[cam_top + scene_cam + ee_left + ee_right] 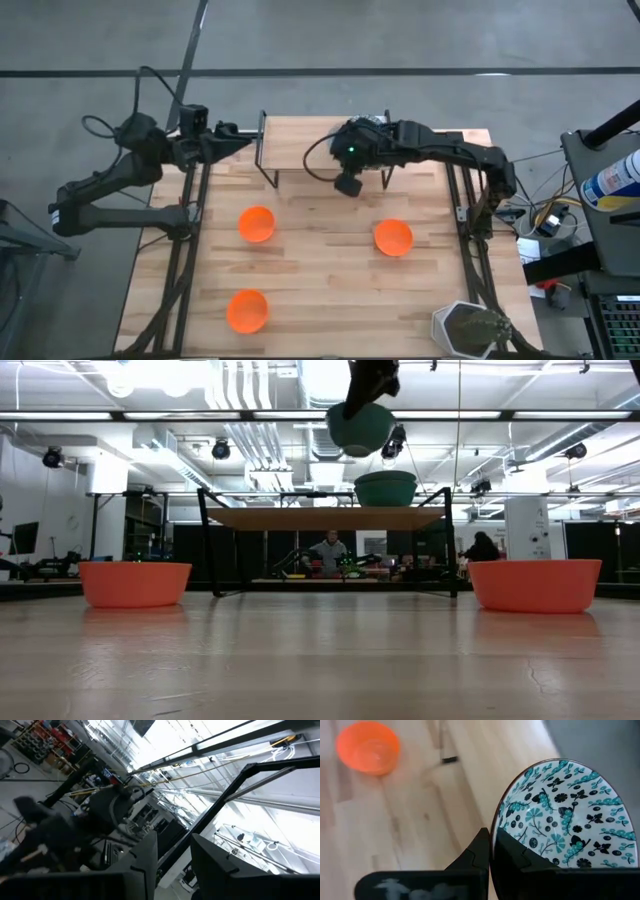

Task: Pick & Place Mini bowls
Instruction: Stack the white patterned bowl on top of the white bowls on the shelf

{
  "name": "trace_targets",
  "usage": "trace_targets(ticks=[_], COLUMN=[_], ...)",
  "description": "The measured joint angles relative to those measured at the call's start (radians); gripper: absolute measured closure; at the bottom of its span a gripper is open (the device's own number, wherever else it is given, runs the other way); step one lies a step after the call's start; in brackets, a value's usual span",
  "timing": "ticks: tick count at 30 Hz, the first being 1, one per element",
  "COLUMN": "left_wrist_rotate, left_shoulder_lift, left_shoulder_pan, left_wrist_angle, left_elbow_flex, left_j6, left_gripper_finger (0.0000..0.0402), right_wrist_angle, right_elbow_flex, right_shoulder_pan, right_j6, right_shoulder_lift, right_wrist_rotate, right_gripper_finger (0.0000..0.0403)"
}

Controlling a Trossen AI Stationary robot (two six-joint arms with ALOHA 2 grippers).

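The patterned bowl point(565, 815) is up in the air, pinched by its rim in the right gripper point(492, 852), one finger inside and one outside. Inside it's white with teal and black floral print; from the low view its outside point(360, 426) reads dark teal, hanging above the small rack point(325, 518), where a second teal bowl point(386, 488) sits on the shelf. From overhead, the right gripper point(348, 183) is around 12 o'clock on the table, over the rack point(263, 150).

Three orange bowls sit on the wood: one around 9 o'clock from centre point(256, 224), one at about 3 o'clock point(393, 237), one at 7 o'clock near the front edge point(246, 310).

The left gripper point(235, 140) is parked at 11 o'clock by the rack's end, its fingers point(145, 865) spread, nothing between them.

White pot point(463, 328) sits at the 5 o'clock corner.
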Motion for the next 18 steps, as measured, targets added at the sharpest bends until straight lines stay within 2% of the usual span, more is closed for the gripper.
trace_targets(ticks=[9, 18], left_wrist_rotate=[-0.001, -0.001], left_shoulder_lift=[0.002, 0.002], left_shoulder_pan=[0.0, 0.0], left_wrist_angle=[0.0, 0.0], left_elbow_flex=[-0.001, -0.001], left_j6=[0.013, 0.024], left_gripper_finger=[0.0291, 0.0291], right_wrist_angle=[-0.099, -0.058], right_elbow_flex=[0.043, 0.018], right_shoulder_pan=[-0.128, -0.24], right_j6=[0.05, 0.046], right_shoulder_lift=[-0.003, 0.002], right_wrist_rotate=[0.046, -0.037], right_gripper_finger=[0.0392, 0.0392])
